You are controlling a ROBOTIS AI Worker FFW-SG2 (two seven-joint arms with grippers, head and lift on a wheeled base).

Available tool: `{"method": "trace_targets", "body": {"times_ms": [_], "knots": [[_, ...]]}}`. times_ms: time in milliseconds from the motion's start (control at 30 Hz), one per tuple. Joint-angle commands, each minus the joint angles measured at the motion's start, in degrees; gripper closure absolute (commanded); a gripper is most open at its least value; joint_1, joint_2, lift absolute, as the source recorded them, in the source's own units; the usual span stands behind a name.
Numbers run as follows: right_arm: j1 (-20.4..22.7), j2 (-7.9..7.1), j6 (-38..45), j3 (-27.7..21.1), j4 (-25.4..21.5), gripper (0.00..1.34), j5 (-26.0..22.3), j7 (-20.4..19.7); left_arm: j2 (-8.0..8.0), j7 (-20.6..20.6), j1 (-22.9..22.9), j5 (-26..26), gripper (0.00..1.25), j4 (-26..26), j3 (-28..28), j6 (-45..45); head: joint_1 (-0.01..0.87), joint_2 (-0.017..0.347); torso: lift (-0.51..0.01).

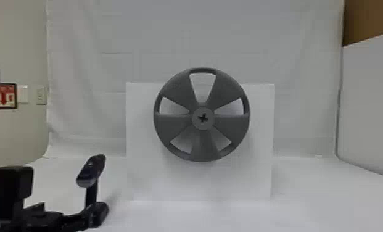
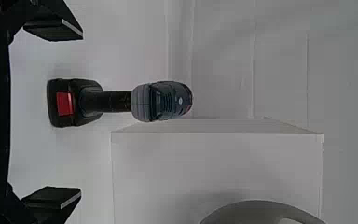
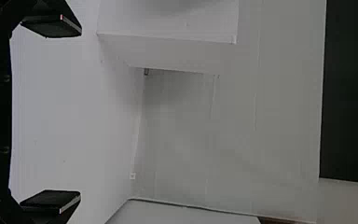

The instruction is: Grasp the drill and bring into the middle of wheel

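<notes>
"Firstly, what is the largest component?"

"Backdrop: a white sheet (image 1: 261,43), hung behind the work area. Below it, a white work surface (image 1: 320,197)."

"Next in size?"

"White block (image 1: 249,182), standing upright on the surface. Fitted at its front: the wheel (image 1: 172,123), dark grey, five spokes, face toward the head camera. Its upper rim extends above the block's top edge."

"State of the grippers?"

"Left gripper (image 1: 65,214): located at the lower left of the head view. Released; its two flat fingers (image 2: 56,29) stand wide apart. Right gripper (image 3: 80,113): likewise released, fingers spread, directed toward the white surface and the block's right side."

"Location of the drill?"

"Drill (image 2: 161,101): upright, left of the block, beyond the left gripper's fingertips and, seen from that wrist, between the two fingers. Apart from both. Battery base (image 2: 65,103) lowermost, marked with a red patch; rounded grey rear end toward the gripper. Distance from drill to block: cannot tell."

"And the smallest items?"

"On the wall at far left, a framed red-and-white sign (image 1: 3,96), then an outlet plate (image 1: 40,95). Last, the wheel's round hub (image 1: 203,126), with a dark cross-shaped recess (image 1: 203,118) at its centre."
</notes>
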Motion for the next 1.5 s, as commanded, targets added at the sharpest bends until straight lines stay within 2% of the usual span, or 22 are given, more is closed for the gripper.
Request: {"method": "trace_targets", "body": {"times_ms": [0, 500, 633, 867, 1033, 1467], "knots": [[0.0, -0.03, 0.0, 0.1, 0.0, 0.08, 0.1, 0.1, -0.01, 0.0, -0.1, 0.1, 0.11, 0.3, 0.0, 0.0, 0.054, 0.031, -0.403], [0.1, -0.64, 0.5, 1.4, 0.0, 0.08, 0.4, 0.1, -0.18, 0.3, -2.3, -0.3, 0.11, 4.8, -2.1, -4.0, 0.054, 0.031, -0.403], [0.1, -0.73, 0.5, 1.7, 0.0, 0.08, 0.7, 0.1, -0.18, 1.9, -3.1, -0.3, 0.11, 7.4, -3.1, -6.4, 0.054, 0.031, -0.403], [0.0, -1.08, 0.6, 2.4, 0.2, 0.08, 0.9, 0.0, -0.27, 2.1, -5.0, 0.5, 0.11, 12.4, -4.2, -9.9, 0.054, 0.031, -0.403], [0.0, -1.17, 0.7, 2.7, 0.2, 0.08, 0.9, 0.1, -0.71, 4.7, -5.5, 0.5, 0.11, 14.6, -5.3, -13.0, 0.054, 0.031, -0.403], [-0.3, -1.26, 0.9, 3.8, 0.5, 0.08, 1.1, 0.1, -1.32, 6.0, -8.0, 0.6, 0.11, 21.1, -6.7, -17.8, 0.054, 0.031, -0.403]]}}
